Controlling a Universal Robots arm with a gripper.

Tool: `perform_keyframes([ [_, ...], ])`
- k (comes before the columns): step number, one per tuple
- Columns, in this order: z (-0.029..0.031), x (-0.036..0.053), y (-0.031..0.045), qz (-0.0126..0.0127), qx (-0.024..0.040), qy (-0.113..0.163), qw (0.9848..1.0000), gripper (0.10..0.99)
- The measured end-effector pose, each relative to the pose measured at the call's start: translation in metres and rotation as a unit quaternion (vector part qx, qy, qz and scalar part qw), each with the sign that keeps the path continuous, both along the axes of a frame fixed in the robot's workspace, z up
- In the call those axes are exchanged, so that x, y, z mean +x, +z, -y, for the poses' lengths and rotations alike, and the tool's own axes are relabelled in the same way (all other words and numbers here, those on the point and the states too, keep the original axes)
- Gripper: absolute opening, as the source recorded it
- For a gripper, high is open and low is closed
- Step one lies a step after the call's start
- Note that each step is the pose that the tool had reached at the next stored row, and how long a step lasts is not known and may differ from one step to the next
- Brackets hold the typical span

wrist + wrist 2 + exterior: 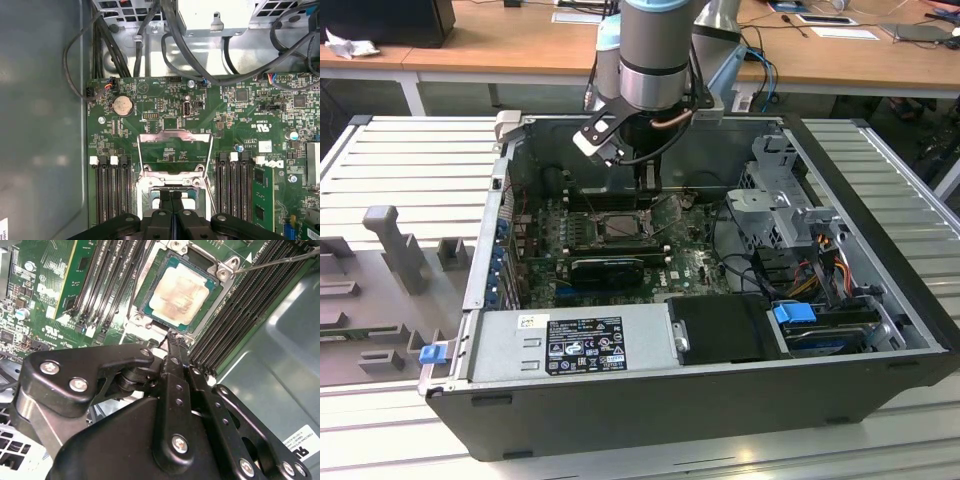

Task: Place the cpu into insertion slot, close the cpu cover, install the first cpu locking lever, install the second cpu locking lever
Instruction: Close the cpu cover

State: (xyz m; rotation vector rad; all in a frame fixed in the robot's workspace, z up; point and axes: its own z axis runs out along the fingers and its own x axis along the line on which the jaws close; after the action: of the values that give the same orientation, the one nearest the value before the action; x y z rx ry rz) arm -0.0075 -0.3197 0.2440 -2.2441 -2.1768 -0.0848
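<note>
While hanging over the open computer case at the upper middle of the exterior view, held jaws pressed together on nothing, tips just beside the socket edge in the second wrist view. Found the chip seated flat in that socket. Saw the cover standing open and upright in the first wrist view, with a thin wire lever running out past the socket's corner.
</note>
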Motion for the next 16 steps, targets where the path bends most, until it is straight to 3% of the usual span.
perform_keyframes([
  [2, 0.0000, 0.0020, 0.0000, -0.0024, 0.0001, 0.000, 1.0000, 0.106],
  [4, 0.0000, 0.0055, 0.0000, -0.0056, 0.0001, 0.000, 1.0000, 0.106],
  [5, 0.0000, 0.0085, 0.0000, -0.0086, 0.0001, 0.000, 1.0000, 0.106],
  [7, 0.0000, 0.0098, 0.0007, -0.0109, 0.0003, 0.000, 0.9999, 0.106],
  [16, 0.0000, 0.0100, 0.0054, -0.0120, 0.0017, 0.000, 0.9999, 0.106],
])
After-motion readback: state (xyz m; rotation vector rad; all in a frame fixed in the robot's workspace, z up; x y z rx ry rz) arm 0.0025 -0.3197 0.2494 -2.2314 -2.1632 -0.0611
